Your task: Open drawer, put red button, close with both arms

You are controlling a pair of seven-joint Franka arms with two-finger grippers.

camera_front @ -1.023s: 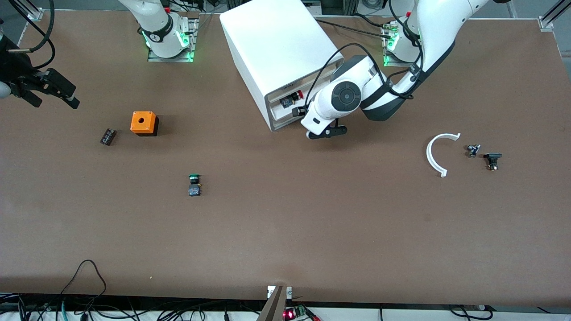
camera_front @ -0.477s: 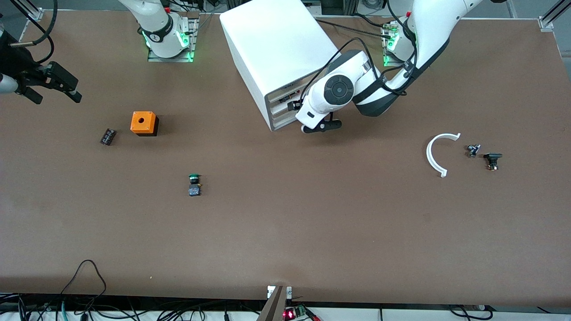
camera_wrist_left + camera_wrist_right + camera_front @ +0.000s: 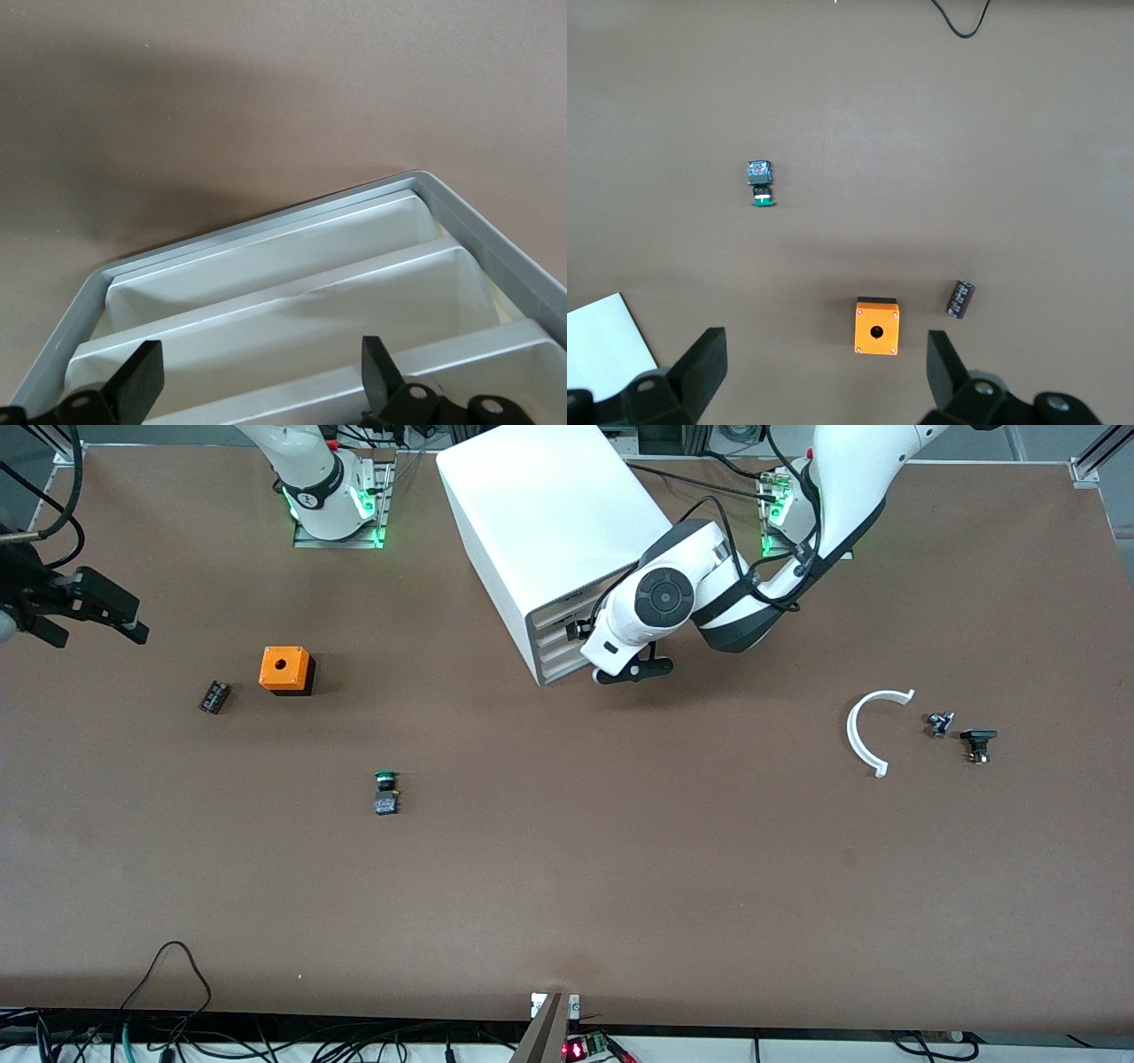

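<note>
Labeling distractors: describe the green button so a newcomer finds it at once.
Start at the orange box toward the right arm's end of the table. Nearer the front camera, out on bare brown tabletop, lies the green button. Its green cap on a dark block base sets it apart.

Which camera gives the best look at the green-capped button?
The right wrist view: the green-capped button shows clearly there, cap and blocky base both distinct. The front view shows it smaller. The left wrist view shows only drawer fronts.

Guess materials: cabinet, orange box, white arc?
Cabinet: likely plastic or painted sheet, smooth matte white, grey front frame. Orange box: probably moulded plastic, uniform matte colour, black base. White arc: likely plastic, thin, plain white; possibly printed, can't confirm.
</note>
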